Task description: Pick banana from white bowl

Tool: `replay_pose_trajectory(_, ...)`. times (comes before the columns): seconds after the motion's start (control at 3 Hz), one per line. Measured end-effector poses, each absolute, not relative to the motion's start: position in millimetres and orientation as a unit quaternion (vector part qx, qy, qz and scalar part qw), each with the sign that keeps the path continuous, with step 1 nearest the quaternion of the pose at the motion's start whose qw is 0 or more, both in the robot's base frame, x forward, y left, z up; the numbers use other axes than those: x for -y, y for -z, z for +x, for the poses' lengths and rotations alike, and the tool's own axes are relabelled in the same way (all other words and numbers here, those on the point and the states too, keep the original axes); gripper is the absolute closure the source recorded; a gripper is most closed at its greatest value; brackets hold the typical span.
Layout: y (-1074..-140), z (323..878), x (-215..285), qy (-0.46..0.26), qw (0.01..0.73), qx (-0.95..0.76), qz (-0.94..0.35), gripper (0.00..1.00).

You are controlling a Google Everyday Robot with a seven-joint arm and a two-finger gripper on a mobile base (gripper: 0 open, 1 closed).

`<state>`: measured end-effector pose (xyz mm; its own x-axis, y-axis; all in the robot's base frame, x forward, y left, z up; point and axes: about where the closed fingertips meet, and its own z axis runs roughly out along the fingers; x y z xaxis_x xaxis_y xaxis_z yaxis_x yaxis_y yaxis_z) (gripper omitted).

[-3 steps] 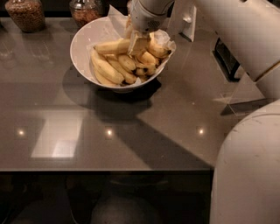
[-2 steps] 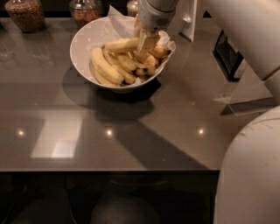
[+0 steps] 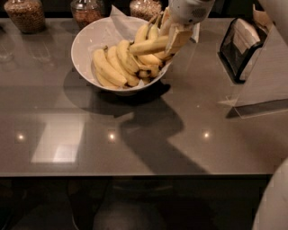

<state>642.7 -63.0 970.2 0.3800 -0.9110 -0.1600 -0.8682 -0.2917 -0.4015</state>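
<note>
The white bowl (image 3: 85, 45) stands at the back middle of the dark table and holds several yellow bananas. My gripper (image 3: 174, 38) hangs over the bowl's right rim. It is shut on the banana (image 3: 147, 46), a long, nearly straight yellow one with a dark tip pointing left. The banana is held about level, lifted above the other bananas in the bowl. Crinkled white paper lines the bowl's far side.
Three glass jars of brown grains (image 3: 24, 13) stand along the back edge. A dark napkin holder (image 3: 240, 47) stands at the right. My pale arm and body show at the right edge (image 3: 274, 206). The grey table (image 3: 135, 134) reaches toward the camera.
The gripper has closed on the long banana and lifted it up and to the right, out of the pile. The camera has not moved.
</note>
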Motion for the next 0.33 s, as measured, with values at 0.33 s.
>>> replay_pose_trajectory(0.33,-986.4,601.5,95.3,-0.012,0.246,-0.554,-0.795,1.00)
